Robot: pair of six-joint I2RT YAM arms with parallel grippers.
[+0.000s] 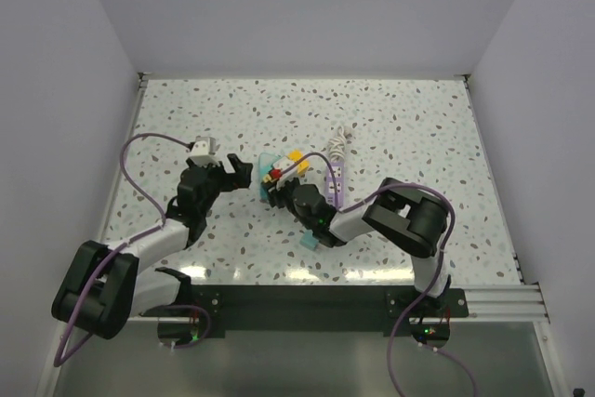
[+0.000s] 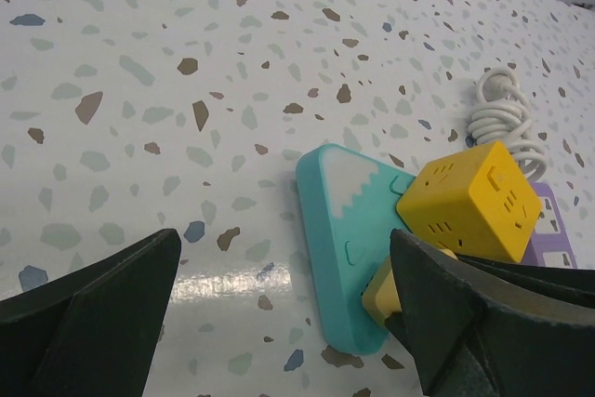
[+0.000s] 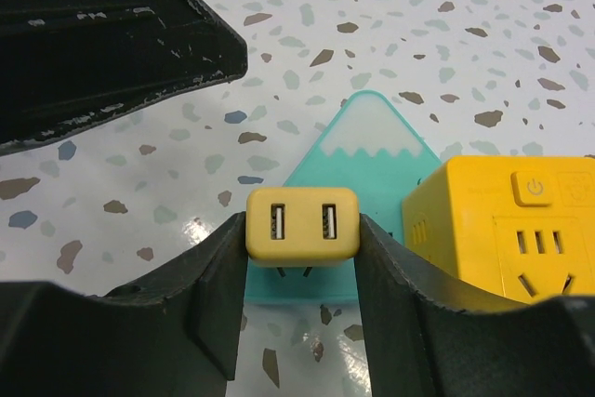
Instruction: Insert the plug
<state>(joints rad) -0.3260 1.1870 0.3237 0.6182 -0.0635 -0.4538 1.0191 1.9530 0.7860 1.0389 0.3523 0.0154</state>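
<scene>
Low, right gripper (image 3: 302,253) clamps yellow plug (image 3: 302,223); left gripper (image 2: 284,313) spread wide.

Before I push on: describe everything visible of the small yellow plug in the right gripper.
The yellow plug is a small rounded block of glossy-looking plastic with two USB ports side by side on the face toward the wrist camera. The right gripper clamps its two short sides, holding it level. Two dark slots under it are in the teal mountain-shaped socket board; whether the plug's hidden prongs have entered cannot be told. A yellow cube socket stands beside it, apart.
</scene>
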